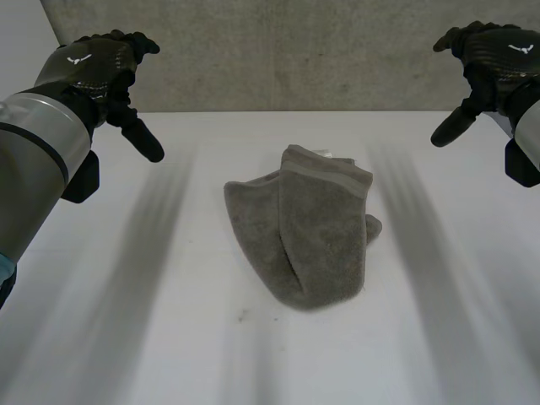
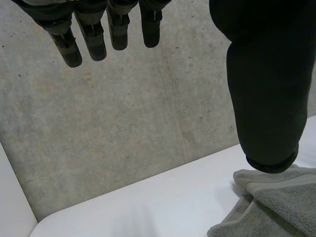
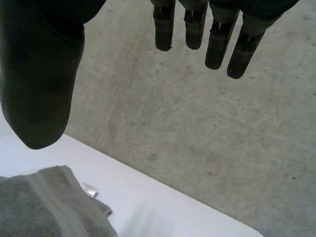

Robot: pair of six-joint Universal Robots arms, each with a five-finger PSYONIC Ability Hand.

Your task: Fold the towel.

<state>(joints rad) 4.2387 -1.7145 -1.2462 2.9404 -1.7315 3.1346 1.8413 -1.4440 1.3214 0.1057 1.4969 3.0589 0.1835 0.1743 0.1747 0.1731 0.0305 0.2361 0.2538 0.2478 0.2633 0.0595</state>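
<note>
Concrete wall (image 1: 278, 51) behind, white desk (image 1: 126, 337) with a grey towel (image 1: 308, 232) sitting dead centre, bunched and roughly doubled over.
Up at 10 o'clock the left robot hand (image 1: 101, 67) is hovering, right robot hand (image 1: 494, 59) at 2, fingers hanging loose, holding nothing; towel's looking soft, floppy, light, so I'd be pinching its 12 o'clock hem corners.

1. My left hand (image 1: 94, 66) hangs in the upper left of the frame, clear of the white worktop (image 1: 152, 337), fingers (image 1: 135, 40) loose and holding nothing.
2. My right hand (image 1: 494, 52) hangs in the upper right, likewise empty.
3. The grey towel (image 1: 316, 232) lies doubled over at the frame's centre, well apart from both hands.
4. A grey wall (image 1: 278, 51) runs behind the worktop.
</note>
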